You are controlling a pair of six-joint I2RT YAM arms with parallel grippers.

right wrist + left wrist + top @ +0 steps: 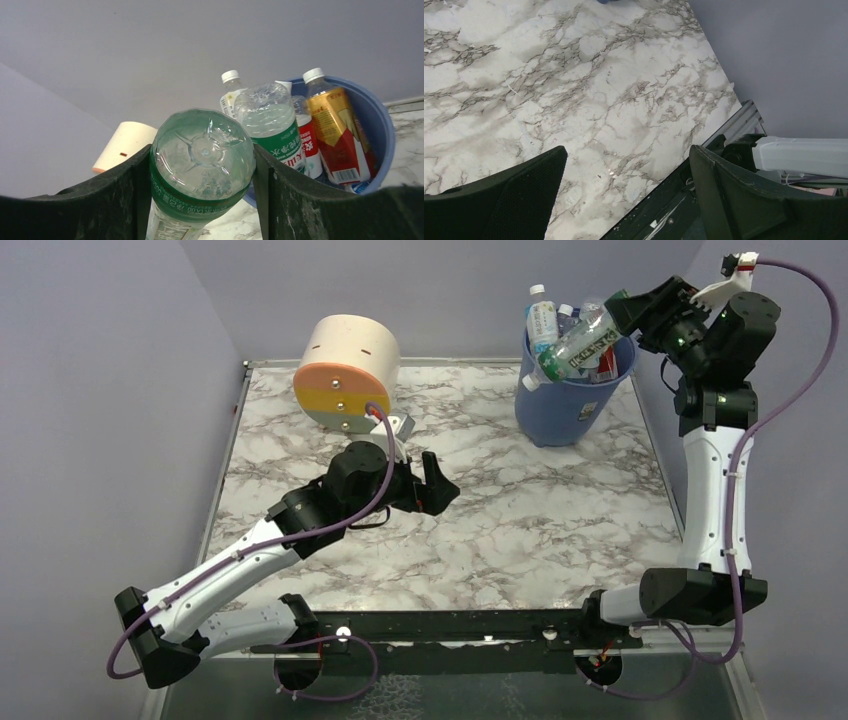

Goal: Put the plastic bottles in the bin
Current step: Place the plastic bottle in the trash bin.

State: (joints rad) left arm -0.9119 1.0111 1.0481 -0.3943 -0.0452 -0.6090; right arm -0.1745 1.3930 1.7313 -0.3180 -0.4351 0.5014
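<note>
Your right hand [201, 160] is clamped on the base of a green-labelled bottle [575, 345], which lies slanted across the bin [560, 415], cap end poking past the rim. The bin is crammed with upright bottles [332, 120], so if you release here it may rest on them, roll off and drop to the tabletop [500, 530] beside the bin. Your left hand [438, 483], spread apart and holding nothing, hangs well away from the bin.

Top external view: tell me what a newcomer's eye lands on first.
The blue bin at the far right corner, crammed with bottles, stands out first, with the right claw holding a green-labelled bottle slanted over its rim. Next comes the cream, orange and yellow cylinder at the far left, with the left claw open and empty above the marble table.
</note>
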